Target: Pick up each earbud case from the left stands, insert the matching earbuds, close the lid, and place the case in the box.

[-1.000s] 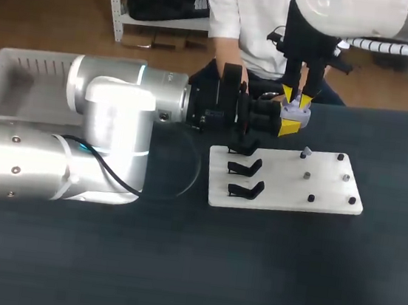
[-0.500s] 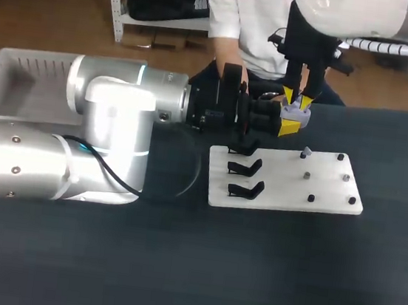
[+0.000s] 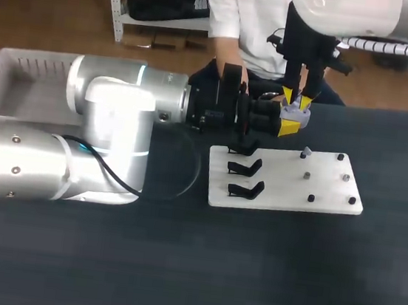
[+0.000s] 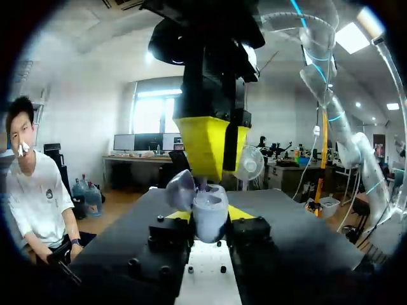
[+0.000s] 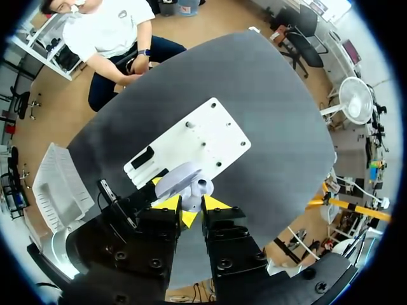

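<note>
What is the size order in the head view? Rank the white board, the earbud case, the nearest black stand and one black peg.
1. white board
2. earbud case and nearest black stand: these look alike, and the case is held nearer the camera, so they are left unranked
3. black peg

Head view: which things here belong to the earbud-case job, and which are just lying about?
Job: earbud case, lid open, in the left gripper; right gripper above it; white board with black stands and pegs; white basket.
Lying about: the dark table and a thin cable by the left arm.
</note>
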Controlling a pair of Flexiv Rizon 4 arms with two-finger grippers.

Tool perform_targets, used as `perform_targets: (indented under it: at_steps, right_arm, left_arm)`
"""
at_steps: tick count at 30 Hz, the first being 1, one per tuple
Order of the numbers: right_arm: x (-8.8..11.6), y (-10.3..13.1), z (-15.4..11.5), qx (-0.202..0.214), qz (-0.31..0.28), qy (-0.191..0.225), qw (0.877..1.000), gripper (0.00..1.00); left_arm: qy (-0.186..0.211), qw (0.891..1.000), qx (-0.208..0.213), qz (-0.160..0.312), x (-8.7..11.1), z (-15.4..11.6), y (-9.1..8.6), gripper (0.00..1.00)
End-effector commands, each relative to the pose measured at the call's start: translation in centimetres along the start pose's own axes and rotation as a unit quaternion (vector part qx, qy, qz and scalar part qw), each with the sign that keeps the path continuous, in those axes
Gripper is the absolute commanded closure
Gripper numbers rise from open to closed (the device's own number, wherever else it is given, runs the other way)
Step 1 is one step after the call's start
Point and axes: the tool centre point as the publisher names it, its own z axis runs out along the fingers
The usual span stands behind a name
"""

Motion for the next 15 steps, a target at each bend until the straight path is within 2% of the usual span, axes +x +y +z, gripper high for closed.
perform_targets:
  at_steps: [1, 15]
  right_arm:
    - [-0.10, 0.26, 0.02, 0.003, 0.000, 0.001, 1.000, 1.00]
    - [0.05, 0.08, 0.09, 0.007, 0.002, -0.001, 1.000, 1.00]
  left_arm:
    - [-0.003, 1.000, 0.000, 0.002, 0.06, 0.06, 0.06, 1.00]
    - [-0.003, 1.000, 0.000, 0.002, 0.06, 0.06, 0.06, 1.00]
